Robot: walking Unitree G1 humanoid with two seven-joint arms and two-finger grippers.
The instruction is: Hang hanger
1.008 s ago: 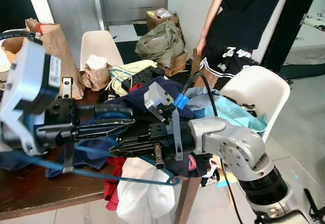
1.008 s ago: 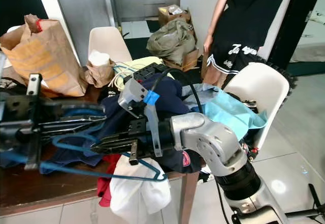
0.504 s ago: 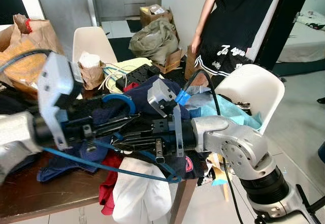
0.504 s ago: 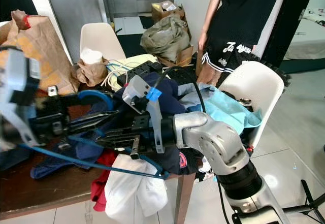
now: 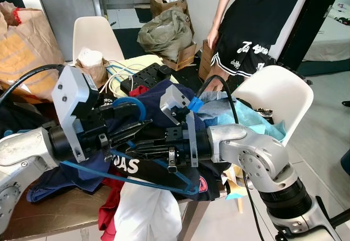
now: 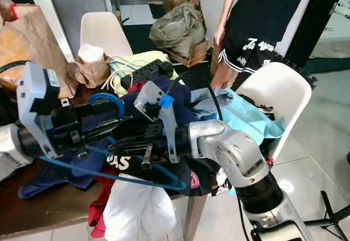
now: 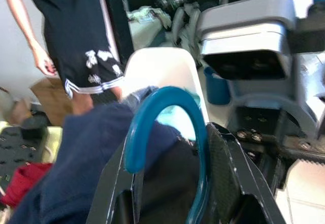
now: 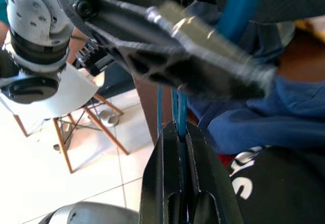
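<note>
One thin blue plastic hanger (image 5: 131, 178) with a curved hook is pinched by the right (image 6: 117, 143) gripper only, above rumpled clothes (image 6: 180, 101).

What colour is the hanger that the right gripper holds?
The hanger is blue; its hook shows best in the left wrist view.

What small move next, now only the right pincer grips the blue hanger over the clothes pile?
Probably lift it straight up a little. Only the right pincer grips the blue plastic hanger, whose lower bar lies across the dark garment with white lettering and could snag it if swung sideways.
</note>
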